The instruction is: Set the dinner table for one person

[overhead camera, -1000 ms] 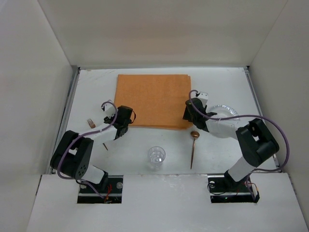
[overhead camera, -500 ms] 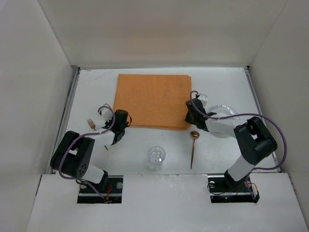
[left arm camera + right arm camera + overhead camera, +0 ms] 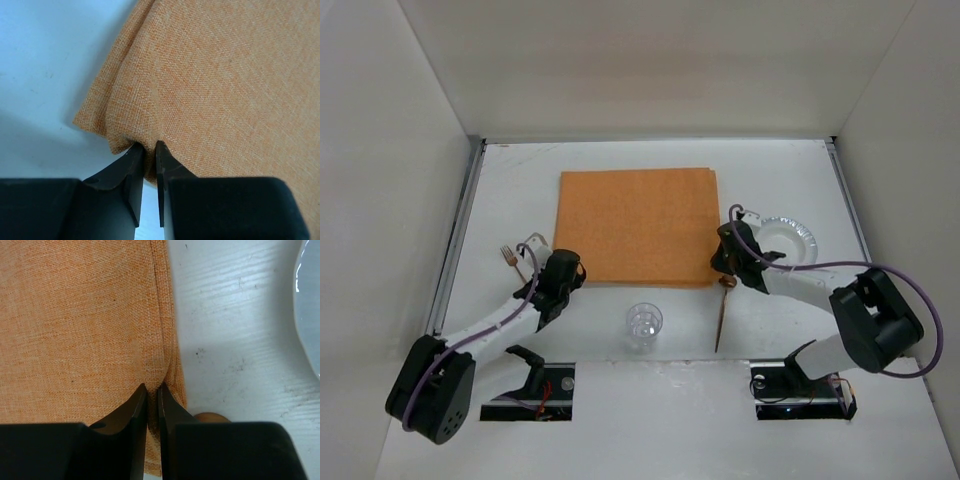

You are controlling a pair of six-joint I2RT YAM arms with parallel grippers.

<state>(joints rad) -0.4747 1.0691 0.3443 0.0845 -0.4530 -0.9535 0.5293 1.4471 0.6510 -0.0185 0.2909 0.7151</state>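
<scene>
- I take the placemat (image 3: pixel 635 225) as my reference. It is an orange cloth rectangle lying on the dinner table (image 3: pixel 515 185), and the white tabletop shows past all four of its edges.
- The left gripper (image 3: pixel 149 147) sits at the placemat's near-left corner. Its jaws are clenched with only a pinch of cloth between them, so it is grasping the placemat.
- In the left wrist view, the cloth puckers into a raised fold that runs away from the fingers.
- Seen from the left gripper, the dinner table lies directly below and off to its left, just beyond the corner of the cloth.
- The right gripper (image 3: pixel 152 388) sits by the placemat's near-right corner, just inside the right hem. Its jaws are likewise closed tight on a thin ridge of cloth.
- Seen from the right gripper, the scuffed white tabletop begins just to its right, where the hem ends.
- I cannot tell whether either pair of fingertips touches the tabletop under the cloth.
- The spoon (image 3: pixel 721 305) lies off the placemat's near-right corner. Its brown bowl is just beside the right gripper.
- The plate (image 3: pixel 790 238) sits to the right of the placemat, apart from it.
- The glass (image 3: pixel 643 325) stands on the near side of the placemat, apart from its near edge.
- The fork (image 3: pixel 508 254) lies left of the placemat's near-left corner, partly hidden by the left arm.
</scene>
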